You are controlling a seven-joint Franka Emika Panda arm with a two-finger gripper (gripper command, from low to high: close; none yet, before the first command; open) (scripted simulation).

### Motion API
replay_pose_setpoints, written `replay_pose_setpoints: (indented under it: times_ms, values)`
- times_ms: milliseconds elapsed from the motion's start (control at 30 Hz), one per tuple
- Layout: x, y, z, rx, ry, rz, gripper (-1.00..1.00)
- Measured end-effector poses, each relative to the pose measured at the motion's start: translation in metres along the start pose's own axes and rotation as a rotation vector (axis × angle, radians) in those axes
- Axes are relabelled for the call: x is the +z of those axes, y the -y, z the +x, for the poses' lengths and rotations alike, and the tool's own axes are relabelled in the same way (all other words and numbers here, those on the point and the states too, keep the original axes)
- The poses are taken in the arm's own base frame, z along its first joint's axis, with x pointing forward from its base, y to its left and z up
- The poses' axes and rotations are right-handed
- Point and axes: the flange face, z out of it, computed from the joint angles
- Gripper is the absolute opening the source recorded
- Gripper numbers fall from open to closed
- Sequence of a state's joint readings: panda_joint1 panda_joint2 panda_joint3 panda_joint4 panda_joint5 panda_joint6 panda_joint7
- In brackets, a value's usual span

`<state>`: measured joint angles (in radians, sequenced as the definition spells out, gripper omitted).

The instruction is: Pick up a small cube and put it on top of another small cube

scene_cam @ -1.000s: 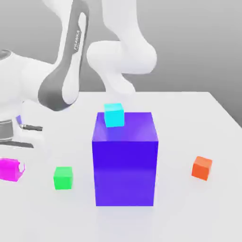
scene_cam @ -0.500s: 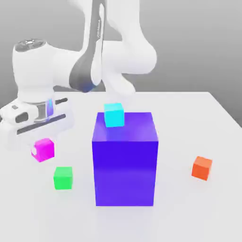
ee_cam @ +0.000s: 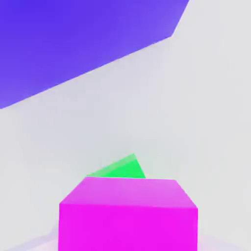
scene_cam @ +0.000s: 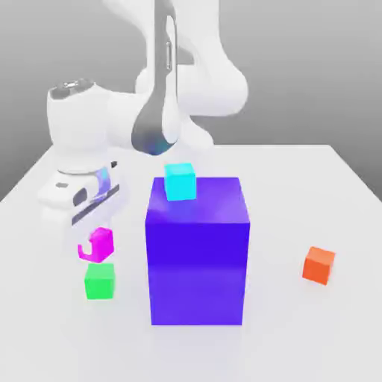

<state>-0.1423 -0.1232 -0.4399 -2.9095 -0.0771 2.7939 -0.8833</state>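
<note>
I have the gripper point(scene_cam: 95, 240) clamped on the magenta cube point(scene_cam: 98, 244), hovering just above the green cube point(scene_cam: 99, 281) beside the blue-violet block point(scene_cam: 197, 250).

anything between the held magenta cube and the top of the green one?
Nothing visible. The magenta cube, shut in the gripper, hangs just above the green cube, whose top is bare. The big blue-violet block stands off to the exterior view's right.

Magenta cube point(scene_cam: 98, 244) (airborne) just above green cube point(scene_cam: 99, 281)
</note>
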Motion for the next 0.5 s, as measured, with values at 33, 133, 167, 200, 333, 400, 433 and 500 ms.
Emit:
replay_pose_setpoints:
  times_ms: [33,133,167,200,333,400,433,500]
  values:
    - [0.003,0.0,0.0,0.0,0.0,0.001,-1.0]
    - [0.01,0.0,0.0,0.001,0.0,0.002,-1.0]
    - [0.013,0.0,0.0,0.0,0.001,0.002,-1.0]
    - [0.015,0.0,0.0,0.001,0.002,0.001,-1.0]
    - [0.024,-0.001,-0.003,0.005,0.007,-0.001,-1.0]
    - [0.029,0.002,0.0,-0.008,0.01,-0.004,-1.0]
    - [0.031,0.003,0.002,-0.016,0.012,-0.005,-1.0]
    - [0.036,0.0,-0.003,-0.004,0.015,-0.009,-1.0]
